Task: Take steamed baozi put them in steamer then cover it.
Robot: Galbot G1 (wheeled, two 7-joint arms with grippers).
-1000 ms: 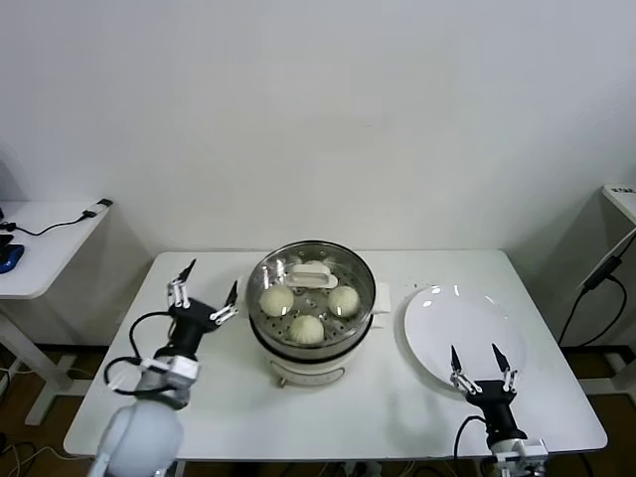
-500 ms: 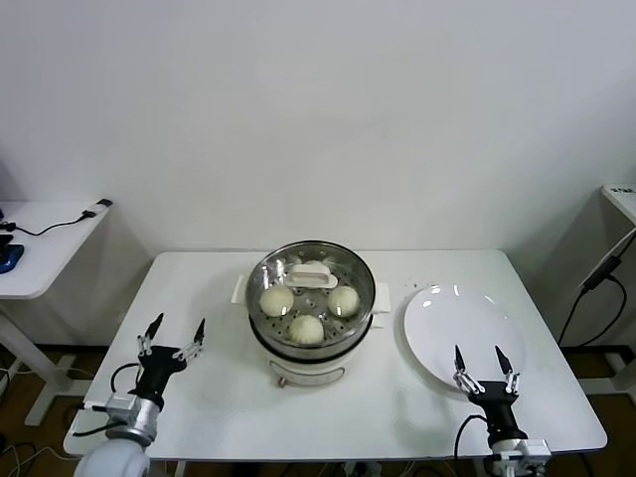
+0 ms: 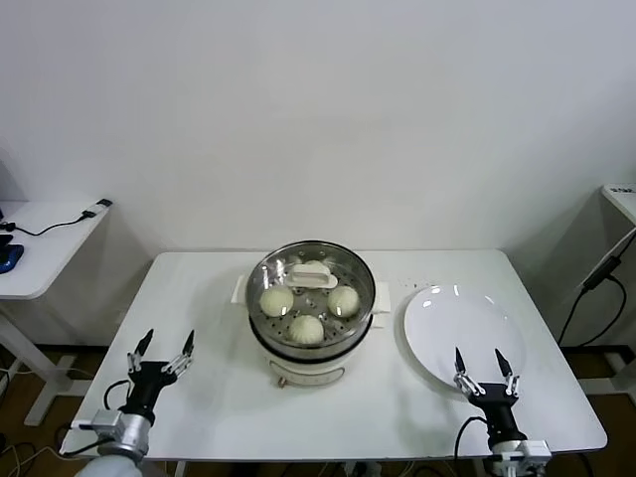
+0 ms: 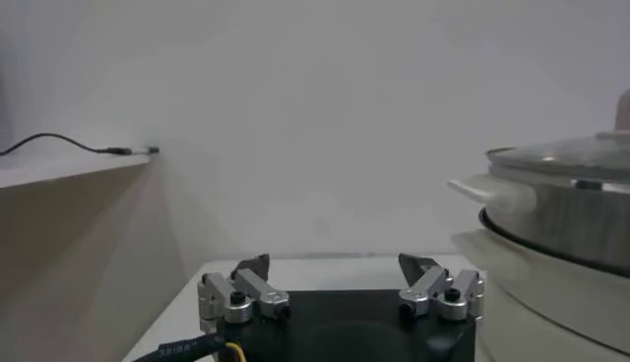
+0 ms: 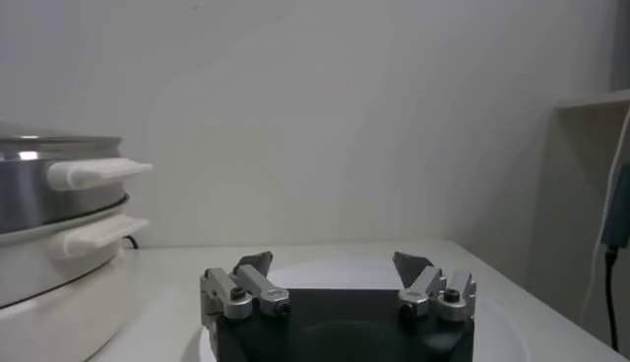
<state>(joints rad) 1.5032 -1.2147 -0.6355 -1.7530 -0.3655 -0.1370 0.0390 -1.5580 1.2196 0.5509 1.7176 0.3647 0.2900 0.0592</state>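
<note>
The steamer (image 3: pixel 310 343) stands mid-table on its white base. The glass cover (image 3: pixel 311 275) with its white handle sits on it. Three baozi (image 3: pixel 307 328) show clearly through the glass; a fourth is partly hidden behind the handle. My left gripper (image 3: pixel 159 345) is open and empty near the table's front left corner, well clear of the steamer. In the left wrist view the gripper (image 4: pixel 335 266) points past the steamer (image 4: pixel 571 207). My right gripper (image 3: pixel 481 361) is open and empty at the front rim of the white plate. It shows in the right wrist view (image 5: pixel 333 264) too.
An empty white plate (image 3: pixel 464 328) lies right of the steamer and also shows in the right wrist view (image 5: pixel 325 271). A side table (image 3: pixel 45 238) with a cable stands at the far left. The table's front edge runs just behind both grippers.
My left gripper has drawn back from beside the steamer toward the table's front left corner and lowered. The right gripper has barely moved. The cover stays on the steamer.
</note>
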